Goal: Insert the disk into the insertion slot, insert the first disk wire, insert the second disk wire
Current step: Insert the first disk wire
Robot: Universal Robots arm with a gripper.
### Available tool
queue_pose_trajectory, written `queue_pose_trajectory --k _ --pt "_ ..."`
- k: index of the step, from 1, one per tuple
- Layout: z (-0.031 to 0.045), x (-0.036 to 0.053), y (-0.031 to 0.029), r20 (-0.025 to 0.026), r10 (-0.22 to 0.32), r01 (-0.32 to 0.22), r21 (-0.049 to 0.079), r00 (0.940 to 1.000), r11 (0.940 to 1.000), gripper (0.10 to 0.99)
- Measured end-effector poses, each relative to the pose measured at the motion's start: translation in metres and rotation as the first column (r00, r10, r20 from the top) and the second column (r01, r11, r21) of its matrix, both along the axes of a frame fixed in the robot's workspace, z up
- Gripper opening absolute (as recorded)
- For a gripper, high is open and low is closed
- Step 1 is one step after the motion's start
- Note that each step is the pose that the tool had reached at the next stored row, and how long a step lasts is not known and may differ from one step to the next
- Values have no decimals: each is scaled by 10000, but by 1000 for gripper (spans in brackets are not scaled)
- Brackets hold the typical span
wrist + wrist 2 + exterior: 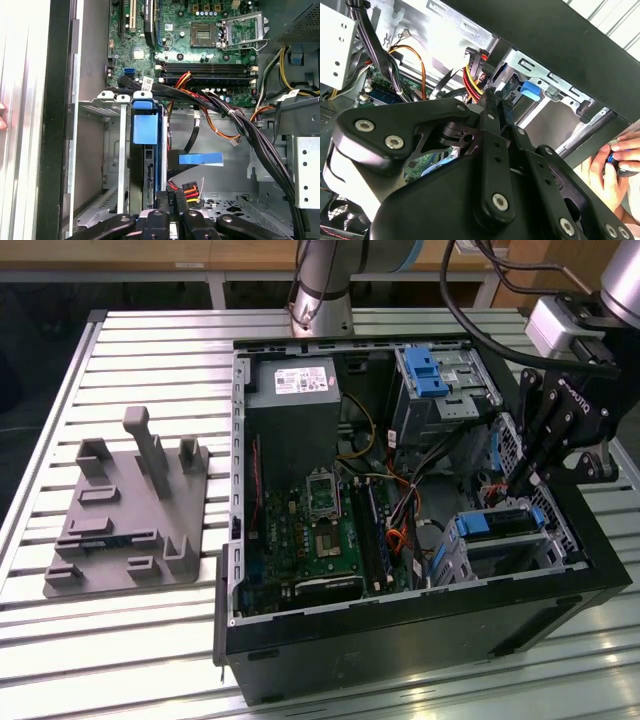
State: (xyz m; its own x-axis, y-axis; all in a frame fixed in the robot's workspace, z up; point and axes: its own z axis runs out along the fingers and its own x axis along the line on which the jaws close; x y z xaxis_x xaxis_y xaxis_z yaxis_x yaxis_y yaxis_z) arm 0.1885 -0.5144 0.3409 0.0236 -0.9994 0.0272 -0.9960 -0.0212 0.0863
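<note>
End effector [172, 197] has its fingers drawn nearly together beside the disk [146, 131]; you cannot tell whether they pinch a plug. The disk stands seated in the insertion slot [112, 150]. A red-yellow wire bundle [190, 189] lies near, so wire insertion appears unfinished.

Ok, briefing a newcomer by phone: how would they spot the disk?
Find the open black computer case. Its silver cage at the exterior view's right holds the disk. A blue frame edges it; the separate blue latch sits on a taller bay.
</note>
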Motion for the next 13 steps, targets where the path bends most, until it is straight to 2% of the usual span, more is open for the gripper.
queue_pose_trajectory --k 13 --pt "-6 -9 -81 0 -1 1 2 10000 10000 173"
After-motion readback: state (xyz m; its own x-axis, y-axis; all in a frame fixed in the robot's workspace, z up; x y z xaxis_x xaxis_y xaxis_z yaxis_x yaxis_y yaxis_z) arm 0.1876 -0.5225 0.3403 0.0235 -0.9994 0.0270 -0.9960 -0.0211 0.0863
